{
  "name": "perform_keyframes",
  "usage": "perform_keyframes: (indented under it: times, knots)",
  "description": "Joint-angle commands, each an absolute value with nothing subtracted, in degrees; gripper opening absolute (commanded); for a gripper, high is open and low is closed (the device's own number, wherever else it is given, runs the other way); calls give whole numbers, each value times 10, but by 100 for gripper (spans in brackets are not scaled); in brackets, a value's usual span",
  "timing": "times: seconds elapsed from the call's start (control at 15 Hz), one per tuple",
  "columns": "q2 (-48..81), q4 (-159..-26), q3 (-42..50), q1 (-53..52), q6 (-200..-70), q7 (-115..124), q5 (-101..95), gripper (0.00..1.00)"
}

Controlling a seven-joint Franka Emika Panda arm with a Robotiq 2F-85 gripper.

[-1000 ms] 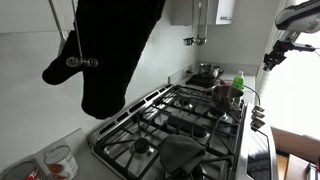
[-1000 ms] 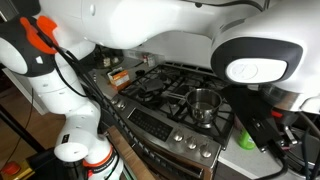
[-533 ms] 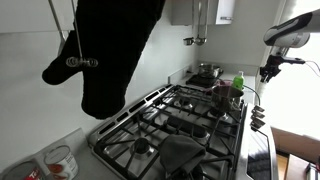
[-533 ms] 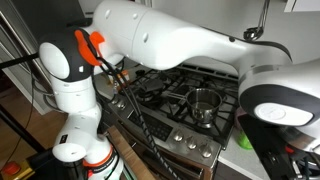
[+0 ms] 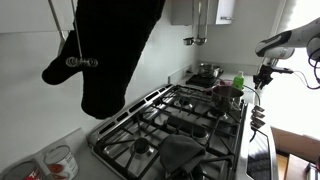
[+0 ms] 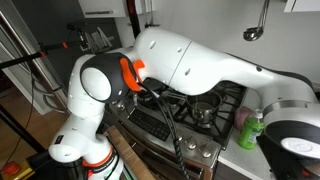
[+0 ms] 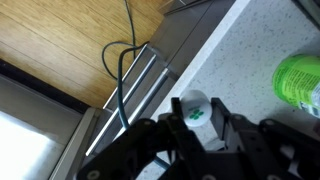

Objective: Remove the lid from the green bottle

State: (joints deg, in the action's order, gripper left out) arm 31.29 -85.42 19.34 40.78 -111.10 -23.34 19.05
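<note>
Kitchen premises: we record a black-grated gas hob (image 5: 170, 125) set in a pale speckled countertop (image 7: 250, 40), white wall behind, and a wooden plank floor (image 7: 60, 40) below the oven front.

A round steel pot (image 5: 206, 70) stands at the front of the hob. The small slim green bottle (image 5: 238, 82) stands upright on the counter just beside the hob edge, well apart from the pot. It also shows at the counter's end in an exterior view (image 6: 250, 128).

The dark Robotiq gripper (image 5: 264, 78) hangs in open air beside and slightly above the bottle, not touching it. In the wrist view the gripper (image 7: 195, 128) has its fingers standing apart, with a small white round object (image 7: 195, 110) seen in the gap. That object touches them.

Obstructions: a large black hanging cloth (image 5: 110, 50) fills the foreground in an exterior view. The white robot arm (image 6: 200, 65) covers most of the hob in an exterior view. The bottle's top (image 7: 300, 80) is blurred and cut off at the wrist view's edge. A black cable (image 7: 118, 70) loops over the floor.
</note>
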Motion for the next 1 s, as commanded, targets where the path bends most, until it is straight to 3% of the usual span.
perform_keyframes:
  times: [0.0,0.73,0.8,0.93]
  knots:
    - [366,-787,155,450,-1096,-203,200,8]
    - [415,-744,103,471,-1086,-152,189,9]
    - [416,-745,103,469,-1093,-148,190,58]
    - [413,-745,102,469,-1088,-143,189,66]
